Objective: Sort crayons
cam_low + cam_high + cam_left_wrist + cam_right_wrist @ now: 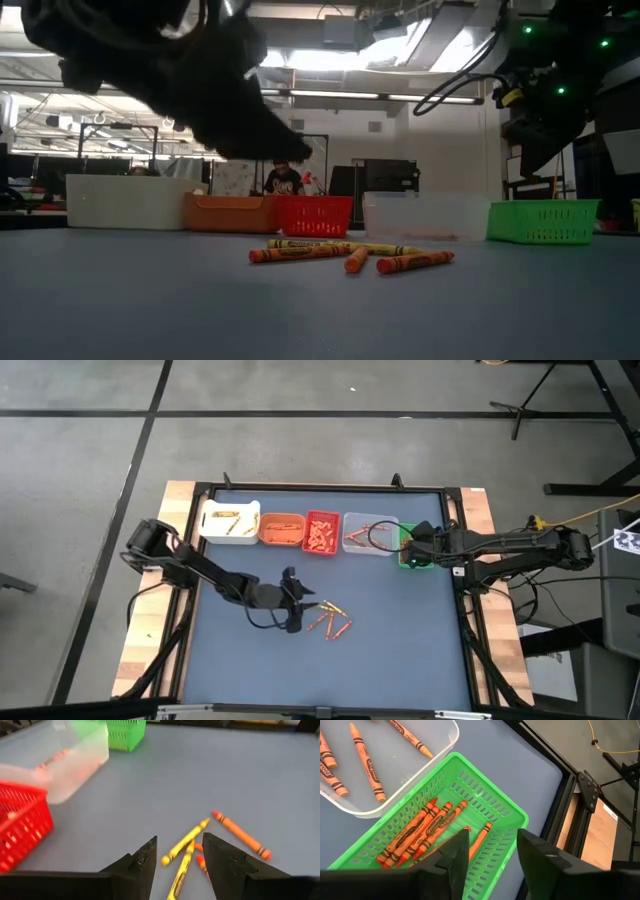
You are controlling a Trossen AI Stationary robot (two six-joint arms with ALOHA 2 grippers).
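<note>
1. Spanning most of the high view, the counter (400,660) carries a row of five bins along its far edge: white bin (229,522), orange bin (281,528), red bin (321,533), clear bin (368,535), green bin (409,546).
2. The left tool (297,607) hangs low over the middle of the counter with its jaws spread and nothing between them, aimed at the loose crayons (332,620).
3. The right tool (492,852) hovers above the green bin, jaws partly open and empty; orange-red crayons (422,832) lie in the bin beneath it.
4. A handful of loose crayons lie just beside the left tool, some touching or crossing one another.
5. Each crayon looks light, stiff and paper-wrapped, likely to roll and liable to snap; a mid-shaft pinch across the wrapper seems safest.
6. How the loose crayons overlap is hard to tell in the high view. In the low view the left arm blocks much of the scene, and the bin contents are hidden behind their walls.
</note>
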